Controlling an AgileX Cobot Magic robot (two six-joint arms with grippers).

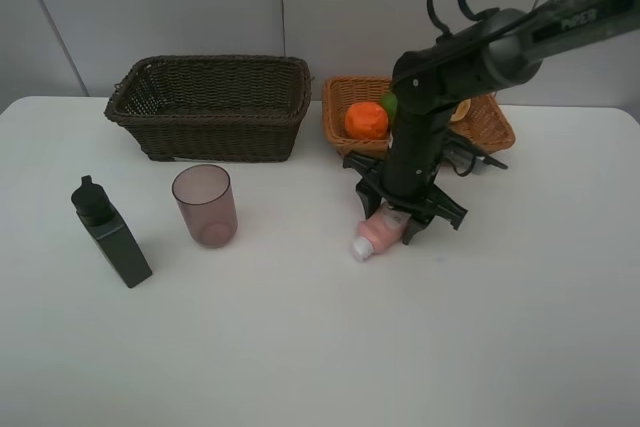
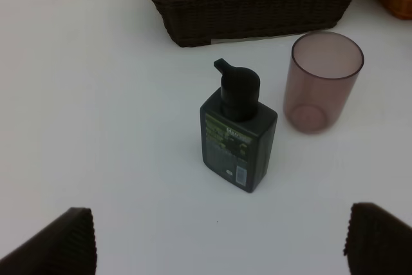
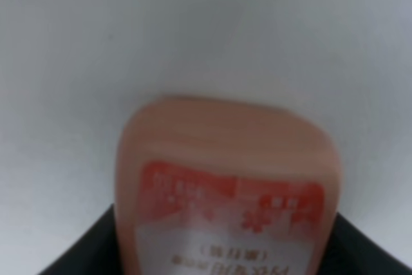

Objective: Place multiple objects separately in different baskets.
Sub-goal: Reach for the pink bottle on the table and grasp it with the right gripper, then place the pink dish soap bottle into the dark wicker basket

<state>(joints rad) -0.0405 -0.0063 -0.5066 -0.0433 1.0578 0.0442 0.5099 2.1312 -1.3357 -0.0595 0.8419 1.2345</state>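
The pink squeeze bottle (image 1: 380, 231) lies on the table with its white cap pointing front-left. My right gripper (image 1: 405, 209) reaches down over its base end. In the right wrist view the bottle (image 3: 225, 185) fills the lower middle of the picture, with the dark jaws against both its sides. The orange (image 1: 366, 120) and lime (image 1: 389, 104) lie in the tan basket (image 1: 497, 129). A peach-coloured bit (image 1: 461, 110) shows behind the arm. The dark green bottle (image 1: 112, 235) (image 2: 237, 134) and the mauve cup (image 1: 205, 205) (image 2: 322, 82) stand at the left. My left gripper (image 2: 215, 239) is open and empty, in front of them.
The dark brown basket (image 1: 150, 112) (image 2: 257, 11) stands at the back left, behind the cup, and nothing shows inside it. The right arm crosses over the tan basket. White table stretches along the front and right.
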